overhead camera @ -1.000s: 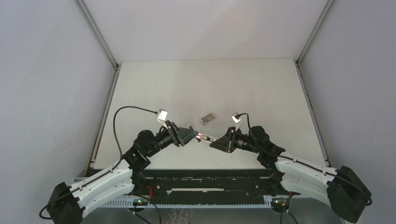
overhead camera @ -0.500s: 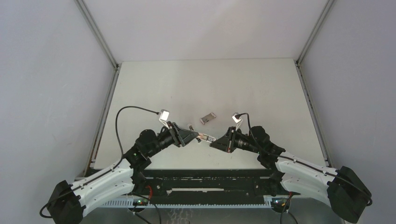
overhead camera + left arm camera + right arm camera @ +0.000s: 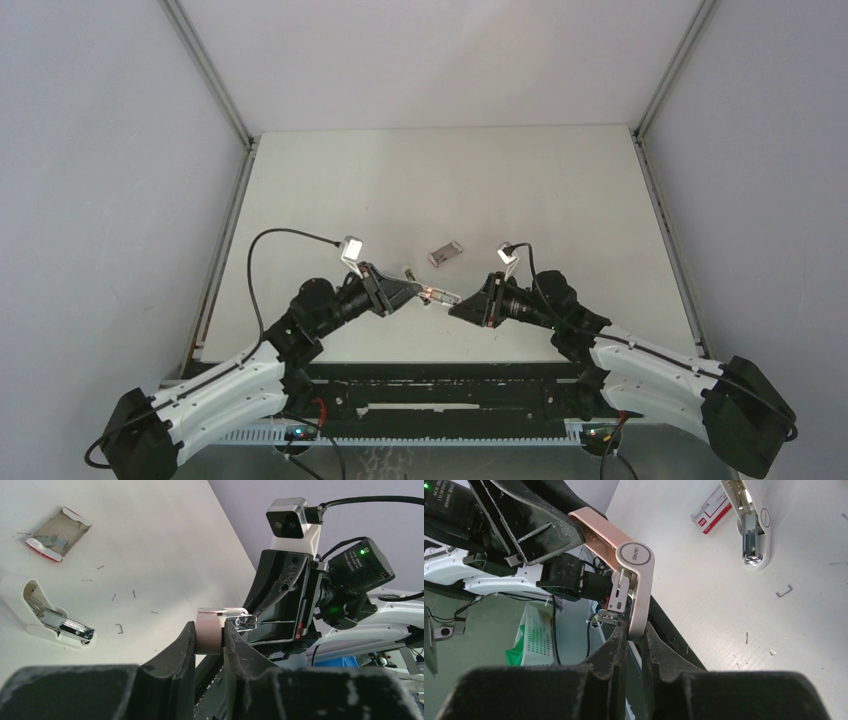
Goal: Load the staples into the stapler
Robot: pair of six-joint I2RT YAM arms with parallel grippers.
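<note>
A pink stapler (image 3: 437,294) hangs in the air between my two grippers, above the table's near edge. My left gripper (image 3: 209,631) is shut on one end of its pink body (image 3: 208,625). My right gripper (image 3: 636,632) holds the other end, its jaws tight against both sides of the pink arm (image 3: 636,560). Metal parts (image 3: 619,597) hang under that arm. The staples' red-and-white box (image 3: 445,253) lies open on the table beyond, also seen as a torn box (image 3: 57,534).
An open white stapler with a bare metal magazine lies on the table next to the box. Loose staples (image 3: 784,590) are scattered on the white table (image 3: 450,190). Grey walls stand on three sides.
My left gripper's jaws have closed onto the pink stapler's end. The right arm has stayed in place with the stapler.
</note>
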